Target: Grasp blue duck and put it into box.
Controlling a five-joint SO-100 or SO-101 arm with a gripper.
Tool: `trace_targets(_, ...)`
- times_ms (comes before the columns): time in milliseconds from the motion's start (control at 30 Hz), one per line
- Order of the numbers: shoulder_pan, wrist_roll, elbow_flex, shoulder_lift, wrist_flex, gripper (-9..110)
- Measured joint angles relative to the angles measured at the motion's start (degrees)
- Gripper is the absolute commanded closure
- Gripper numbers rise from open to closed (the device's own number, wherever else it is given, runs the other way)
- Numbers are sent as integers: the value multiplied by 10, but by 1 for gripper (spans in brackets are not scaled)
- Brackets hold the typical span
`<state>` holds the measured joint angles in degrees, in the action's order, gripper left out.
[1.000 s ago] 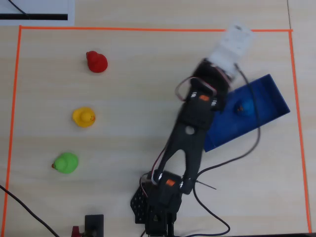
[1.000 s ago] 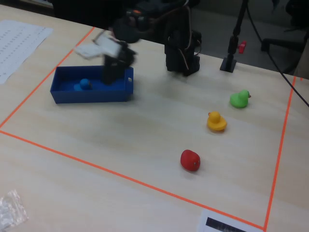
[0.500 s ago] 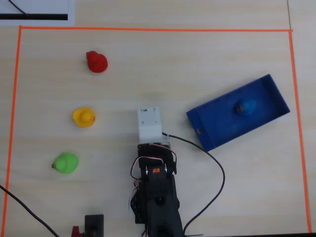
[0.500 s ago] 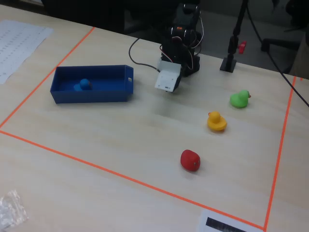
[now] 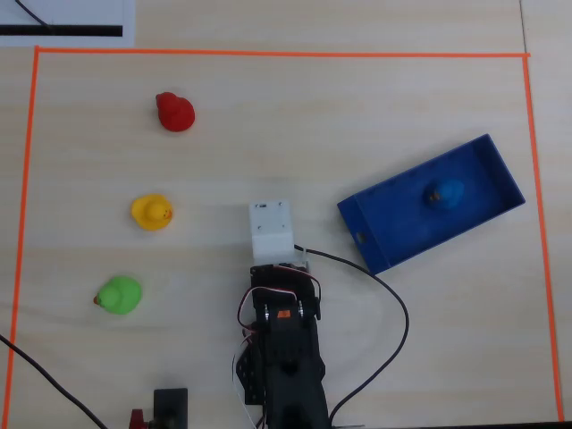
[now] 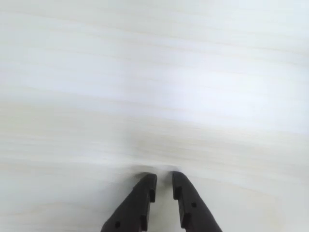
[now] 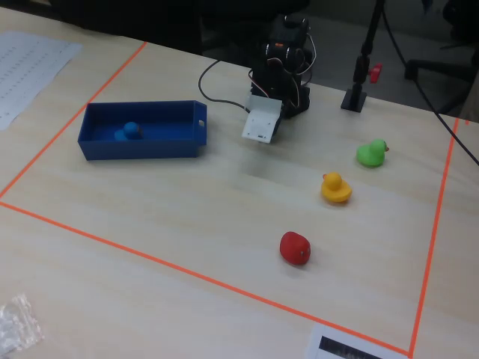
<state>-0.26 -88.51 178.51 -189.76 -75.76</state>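
1. The blue duck sits inside the box, toward the short wall at the 2 o'clock end in the overhead view; in the fixed view the duck shows in the left half of the box. By that, the placing looks done.
2. The gripper holds nothing: in the wrist view its two dark fingers stand almost together with a thin gap, over bare table.
3. Handling, as a judgement: the duck looks small, rounded and light, probably soft and a little slick (its material is hard to tell at this size). If it needed lifting again, the broad body below the head seems the best place to pinch, across its narrow width.
4. Room: the arm sits at 6 o'clock in the overhead view, with open table between it and the box at 3 o'clock.
5. The red duck, yellow duck and green duck lie well apart at 9 to 11 o'clock, clear of any path to the box.
6. Edges to mind: the box's low walls, the cable looping beside its near corner, and the orange tape border.
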Motion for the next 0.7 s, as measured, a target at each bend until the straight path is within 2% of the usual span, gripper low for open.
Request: trace_targets(700, 13, 0, 0, 0, 0, 96)
